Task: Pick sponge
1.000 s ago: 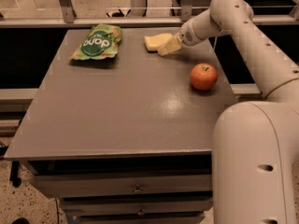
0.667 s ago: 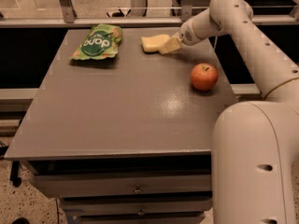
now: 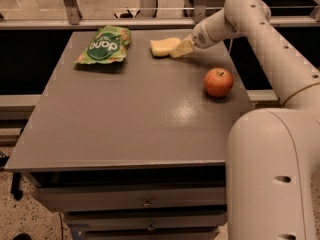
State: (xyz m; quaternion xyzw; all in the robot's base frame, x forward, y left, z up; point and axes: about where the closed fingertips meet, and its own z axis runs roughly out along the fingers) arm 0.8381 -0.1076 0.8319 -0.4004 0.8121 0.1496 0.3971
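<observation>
Now the sponge (image 3: 163, 47) lies flat at the far edge of the desk (image 3: 125, 114), between the green snack bag (image 3: 104, 46) and the claw (image 3: 177, 51). It sits slightly further left than a second ago, nearer the bag. The claw has stayed in place, and its cream wedge tip touches the sponge's right side. Whether the claw is spread or pressed together cannot be told. The red apple (image 3: 218, 82) rests where it was, near the desk's right edge and apart from the sponge. The bag has not shifted either. The white arm (image 3: 250, 19) reaches in from the right, bent at the elbow and pointing left and down towards the sponge.
</observation>
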